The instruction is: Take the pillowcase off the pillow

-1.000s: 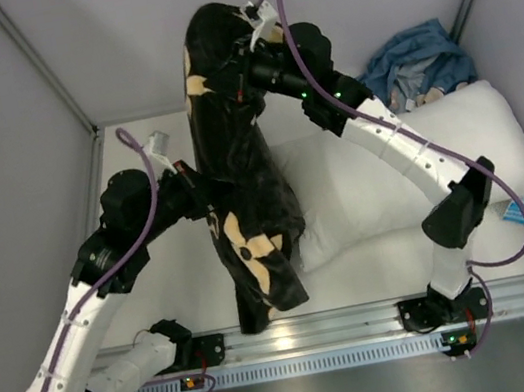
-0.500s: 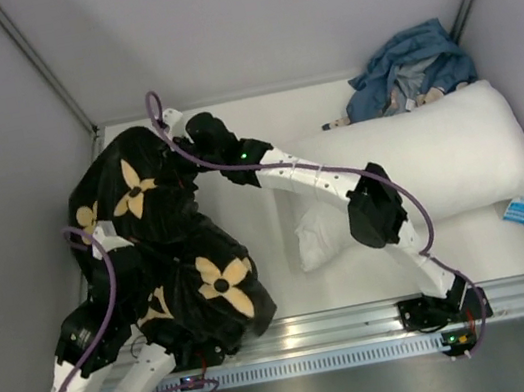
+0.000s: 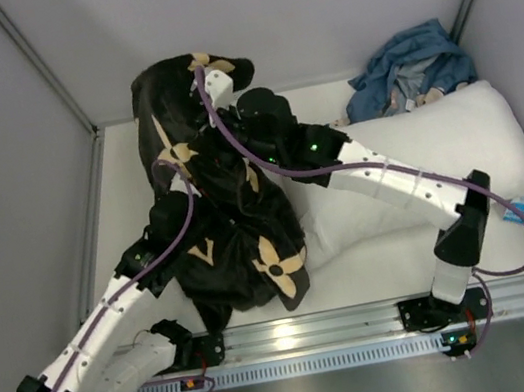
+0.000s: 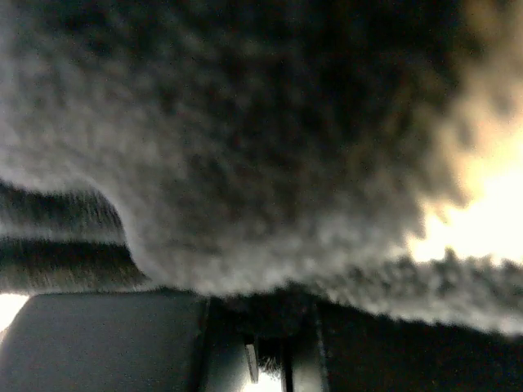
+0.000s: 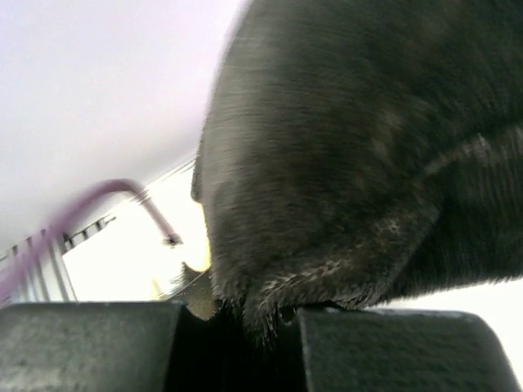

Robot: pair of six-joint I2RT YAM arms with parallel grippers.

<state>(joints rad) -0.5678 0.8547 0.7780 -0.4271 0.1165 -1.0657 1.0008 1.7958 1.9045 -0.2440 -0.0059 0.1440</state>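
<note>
My right pincer [image 5: 245, 322], pinching the pillowcase [image 3: 241, 250], swung back up; my left pincer [image 4: 278, 343] pinches it below. The pillow is on the table, not inside. Keep shaking.

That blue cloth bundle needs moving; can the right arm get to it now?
Probably not yet: the right gripper, jaws shut on the pillowcase, is busy, though nothing blocks the way to the blue cloth bundle.

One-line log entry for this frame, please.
pillowcase held up, bunched | right gripper pinching it high | left gripper in folds, grip unclear | pillow visible on the table
</note>
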